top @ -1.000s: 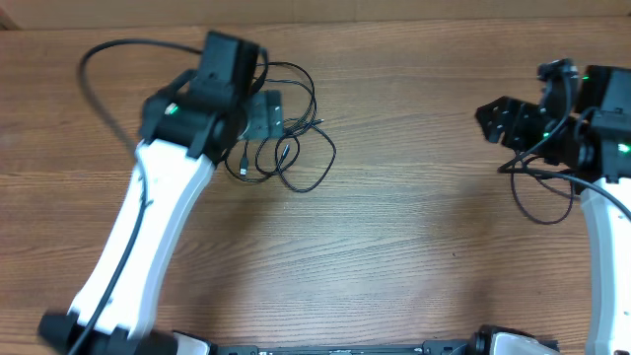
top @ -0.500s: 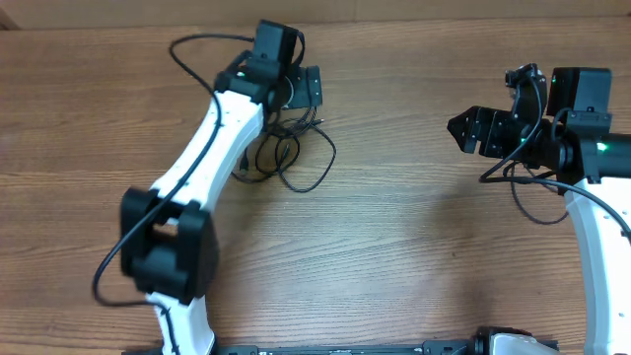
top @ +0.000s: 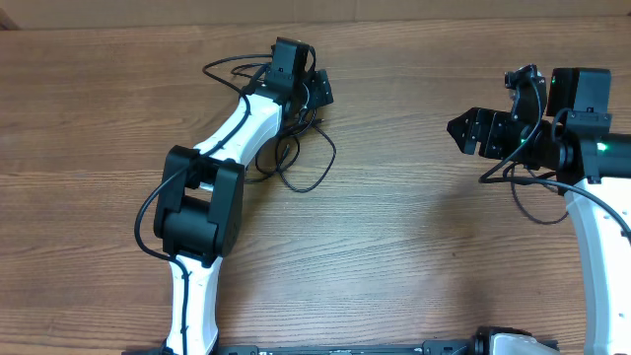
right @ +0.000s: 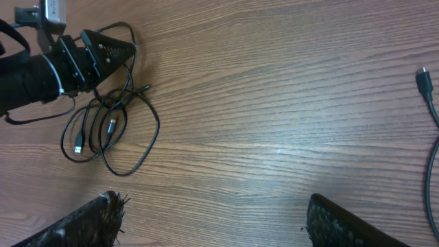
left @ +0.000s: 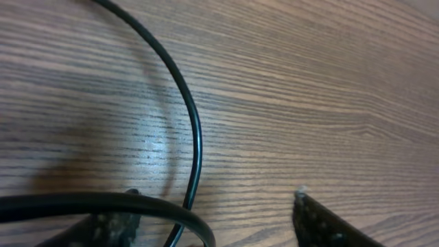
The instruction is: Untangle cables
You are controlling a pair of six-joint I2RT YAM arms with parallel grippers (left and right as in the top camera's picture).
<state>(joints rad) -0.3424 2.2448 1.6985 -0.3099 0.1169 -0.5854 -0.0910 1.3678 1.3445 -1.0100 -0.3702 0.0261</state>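
Observation:
The cables (top: 296,150) are thin black cords with small plug ends, lying in a loose tangle on the wooden table left of centre. They also show in the right wrist view (right: 110,130). My left gripper (top: 318,89) is at the tangle's far edge, low over the table. It is open, and a black cord (left: 195,147) curves between its fingers (left: 212,223). It also shows in the right wrist view (right: 113,49). My right gripper (top: 463,130) is open and empty (right: 212,219), well to the right of the tangle.
Another thin black cord with a plug end (right: 424,77) lies at the right edge of the right wrist view. A thin black loop (top: 532,202) lies by the right arm. The brown wooden table (top: 394,227) runs between the two arms.
My left arm has swung down and right, and its gripper moved from over the tangle to its far edge. The right gripper shifted left one second ago, then held still.

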